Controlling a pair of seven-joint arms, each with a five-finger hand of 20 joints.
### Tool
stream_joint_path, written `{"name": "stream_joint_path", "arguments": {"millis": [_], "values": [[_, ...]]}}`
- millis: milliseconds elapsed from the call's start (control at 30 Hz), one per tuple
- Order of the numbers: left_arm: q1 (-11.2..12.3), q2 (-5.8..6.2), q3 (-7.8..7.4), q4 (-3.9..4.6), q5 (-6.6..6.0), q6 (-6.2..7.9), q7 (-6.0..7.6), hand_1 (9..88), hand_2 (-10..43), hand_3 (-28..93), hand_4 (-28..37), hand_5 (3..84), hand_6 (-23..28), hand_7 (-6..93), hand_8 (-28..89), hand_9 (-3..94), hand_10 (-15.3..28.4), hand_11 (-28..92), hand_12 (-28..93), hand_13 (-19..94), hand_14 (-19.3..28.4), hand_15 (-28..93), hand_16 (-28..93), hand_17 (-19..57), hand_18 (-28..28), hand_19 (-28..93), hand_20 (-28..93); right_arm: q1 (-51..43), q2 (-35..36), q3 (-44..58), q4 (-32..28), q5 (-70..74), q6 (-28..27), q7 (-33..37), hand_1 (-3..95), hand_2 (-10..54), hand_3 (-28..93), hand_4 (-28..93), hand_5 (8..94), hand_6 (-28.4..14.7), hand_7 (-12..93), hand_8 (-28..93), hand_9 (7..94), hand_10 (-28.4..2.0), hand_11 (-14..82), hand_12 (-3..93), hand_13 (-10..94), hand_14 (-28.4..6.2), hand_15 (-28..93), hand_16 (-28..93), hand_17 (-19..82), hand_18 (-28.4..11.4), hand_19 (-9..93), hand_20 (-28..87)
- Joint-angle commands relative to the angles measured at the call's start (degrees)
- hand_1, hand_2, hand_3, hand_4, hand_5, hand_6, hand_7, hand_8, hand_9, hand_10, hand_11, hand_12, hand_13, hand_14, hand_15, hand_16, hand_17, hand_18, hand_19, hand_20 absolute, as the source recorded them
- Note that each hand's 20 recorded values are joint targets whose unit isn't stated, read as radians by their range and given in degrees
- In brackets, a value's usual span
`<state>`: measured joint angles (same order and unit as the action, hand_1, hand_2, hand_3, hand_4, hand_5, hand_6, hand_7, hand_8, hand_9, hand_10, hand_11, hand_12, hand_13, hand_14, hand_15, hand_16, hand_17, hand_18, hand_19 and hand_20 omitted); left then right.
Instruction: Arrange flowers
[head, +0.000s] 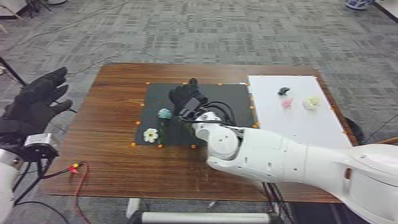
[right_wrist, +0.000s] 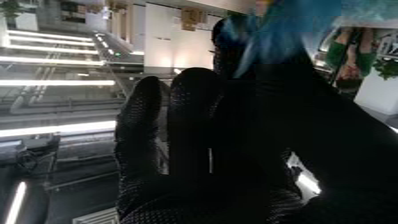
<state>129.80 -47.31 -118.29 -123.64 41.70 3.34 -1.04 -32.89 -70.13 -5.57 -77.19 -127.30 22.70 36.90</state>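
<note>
Item: blue flower (head: 164, 113), on or above the left part of the dark mat (head: 197, 139), just left of the right hand (head: 185, 96) and a little nearer the robot. Long axis: stem faint, apparently running from bloom toward the mat's near edge. Nearer hand: the right; left hand (head: 37, 102) well apart, off the surface's (head: 111, 172) left side, fingers spread.

Condition of right fingers (right_wrist: 194, 95): straight, slightly parted, the thumb close beside; blue petals at the tips. Whether they pinch the flower: cannot tell.

By view: the wrist camera gives petals overlapping the hand's tips; the head camera gives the remaining stock, namely a white flower (head: 151, 134) near the blue, and pink (head: 287, 102) and pale yellow (head: 312, 103) blooms on the white board (head: 302, 122).
</note>
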Motion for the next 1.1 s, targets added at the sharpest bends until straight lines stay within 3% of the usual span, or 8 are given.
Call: {"name": "stream_joint_path", "arguments": {"millis": [33, 233, 433, 567, 667, 800, 967, 1100], "values": [[0.24, -0.1, -0.35, -0.22, -0.05, -0.59, -0.45, 22.5, -4.5, 68, -28.3, 18.5, 1.6, 17.4, -9, 10.2, 7.0, 9, 19, 0, 8.7, 24, -1, -18.5, 18.0, 34, 9, 0.47, -0.08, 0.7, -1.2, -0.78, 0.01, 0.71, 42.6, -9.5, 88, -28, 61.9, 5.1, 54, 0, 73.8, -3.7, 19.2, 52.4, 57, -6.0, 71, 48, 19, -19.1, 73, 54], [0.35, -0.31, -0.48, -0.38, -0.14, -0.35, -0.58, 22.6, -4.5, 68, -28.3, 18.6, 1.6, 17.2, -9, 10.2, 7.0, 9, 19, 0, 8.7, 24, -1, -18.5, 18.0, 34, 9, -0.49, 0.06, 3.15, -2.29, -1.22, -0.12, 1.42, 41.5, -9.5, 88, -28, 60.3, 4.6, 54, 0, 72.6, -4.4, 20.5, 53.4, 56, -6.5, 72, 47, 19, -19.1, 73, 55], [0.87, -0.68, -0.76, -0.61, -0.16, 0.0, -0.37, 22.7, -4.4, 68, -28.3, 18.5, 1.5, 17.3, -9, 10.2, 7.0, 9, 19, 0, 8.7, 24, -1, -18.6, 18.0, 34, 9, -1.56, 2.36, 10.58, -9.66, 0.05, 2.87, 4.93, 40.2, -9.5, 87, -28, 57.0, 3.8, 54, 1, 67.1, -5.8, 25.7, 53.5, 56, -7.3, 75, 42, 19, -19.4, 74, 55], [1.19, -0.91, -0.72, -0.75, -0.09, 0.19, -0.06, 22.6, -4.4, 68, -28.3, 18.5, 1.5, 17.3, -9, 10.2, 7.0, 9, 19, 0, 8.7, 24, -1, -18.6, 17.9, 34, 9, -2.54, 7.01, 18.87, -17.0, 8.31, 2.06, 0.42, 35.3, -9.5, 87, -28, 54.3, 1.7, 50, 4, 60.3, -9.5, 40.1, 46.3, 56, -8.1, 77, 38, 20, -20.0, 76, 55], [1.69, -1.14, -0.75, -0.88, -0.06, 0.25, 0.23, 22.7, -4.3, 68, -28.3, 18.5, 1.6, 17.5, -9, 10.2, 7.0, 9, 19, 0, 8.7, 24, -1, -18.5, 17.9, 34, 9, -2.32, 11.84, 21.39, -20.15, 6.06, -1.53, 0.61, 30.8, -9.5, 91, -28, 51.4, 0.8, 47, -12, 55.2, -11.6, 48.0, 36.7, 55, -8.8, 78, 38, 19, -20.0, 76, 55], [2.82, -1.89, -1.83, -1.42, -0.03, 0.24, 0.4, 22.6, -4.3, 68, -28.3, 18.5, 1.6, 17.5, -9, 10.2, 7.1, 9, 19, 0, 8.7, 24, -1, -18.6, 18.0, 34, 9, -3.35, 20.06, 23.03, -22.65, 5.5, -5.63, -1.24, 29.9, -9.5, 92, -28, 45.1, -0.6, 45, -18, 48.2, -11.7, 41.6, 31.9, 48, -9.7, 77, 34, 15, -19.6, 74, 54], [4.58, -2.65, -3.14, -2.11, -0.02, 0.56, 0.78, 22.6, -4.4, 68, -28.3, 18.6, 1.6, 17.5, -9, 10.2, 7.0, 9, 19, 0, 8.8, 24, -1, -18.6, 18.0, 34, 9, -8.06, 27.47, 26.57, -21.39, 2.57, -10.18, -0.99, 25.6, -9.5, 90, -28, 31.8, -5.1, 31, -14, 34.1, -13.5, 22.8, 24.2, 34, -12.0, 71, 25, 12, -20.2, 73, 54], [4.4, -2.55, -2.94, -2.03, 0.05, 0.47, 0.77, 22.6, -4.4, 68, -28.3, 18.6, 1.6, 17.6, -9, 10.2, 7.2, 9, 19, 0, 8.8, 24, -1, -18.5, 17.9, 34, 9, -13.71, 32.47, 32.52, -22.13, 3.02, -16.98, 0.07, 26.1, -9.5, 84, -28, 24.3, -8.3, 21, -10, 26.5, -16.3, 12.9, 22.2, 29, -12.9, 66, 20, 11, -20.4, 71, 54]]}}
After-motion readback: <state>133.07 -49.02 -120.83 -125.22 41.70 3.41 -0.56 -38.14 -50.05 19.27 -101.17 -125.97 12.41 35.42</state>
